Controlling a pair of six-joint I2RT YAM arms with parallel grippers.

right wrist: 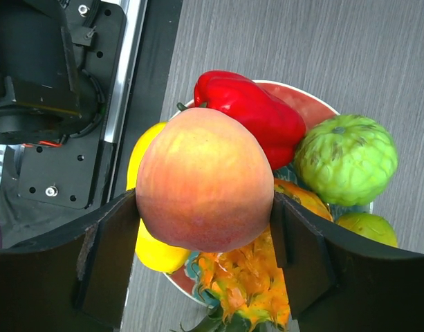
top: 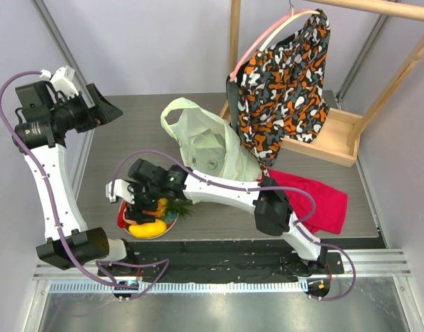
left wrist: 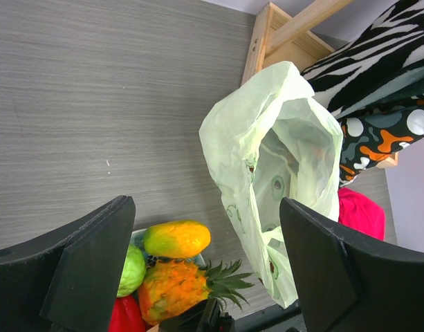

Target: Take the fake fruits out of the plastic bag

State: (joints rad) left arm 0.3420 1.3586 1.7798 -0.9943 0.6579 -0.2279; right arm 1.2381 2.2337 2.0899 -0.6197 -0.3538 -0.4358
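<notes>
At the near edge of the grey table [top: 122, 149], a pink-orange plastic peach [right wrist: 205, 173] is pinched between the fingers of the right gripper [right wrist: 205, 242], just above a round red-and-teal plate [right wrist: 307, 105]. A red piece [right wrist: 253, 114], a green round fruit [right wrist: 346, 159], a yellow mango [right wrist: 153, 252] and an orange pineapple [right wrist: 243, 287] are seen on the plate. Farther back, the translucent pale green plastic bag [top: 215, 145] is laid open-mouthed. The left gripper [left wrist: 206, 204] is held spread wide and empty.

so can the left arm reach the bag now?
Probably yes: the left gripper is open and empty, with bare table between it and the plastic bag; the right gripper holds the peach over the plate.
</notes>
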